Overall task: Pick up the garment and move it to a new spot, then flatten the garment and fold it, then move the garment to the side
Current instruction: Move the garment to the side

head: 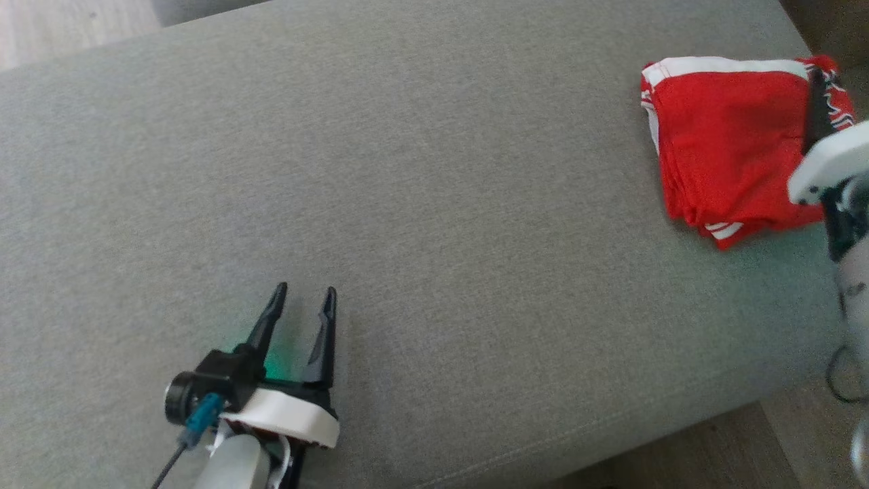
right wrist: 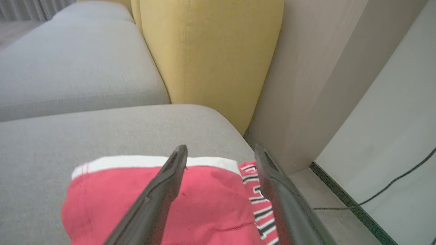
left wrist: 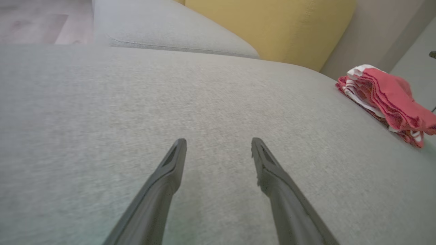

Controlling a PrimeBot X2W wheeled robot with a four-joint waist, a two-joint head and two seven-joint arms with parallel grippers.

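The garment (head: pixel 726 142) is thin red cloth, matt, with a fine, slightly grainy texture. Its white bands and striped trim look like a smoother knit. The sofa seat (head: pixel 434 204) is covered in grey woven cloth, matt and a little coarse, with a flecked grain. The backrest cushion (right wrist: pixel 211 51) is mustard-yellow cloth of a finer, even weave. The left hand (head: pixel 305 289) and the right hand (right wrist: pixel 220 148) have fingers of dark, smooth, matt plastic. The left wrist shell (head: pixel 292 421) is white plastic with a slight gloss. The floor (head: pixel 686 455) looks like brown wood planks. The wall panel (right wrist: pixel 306 85) is pale, smooth and matt.
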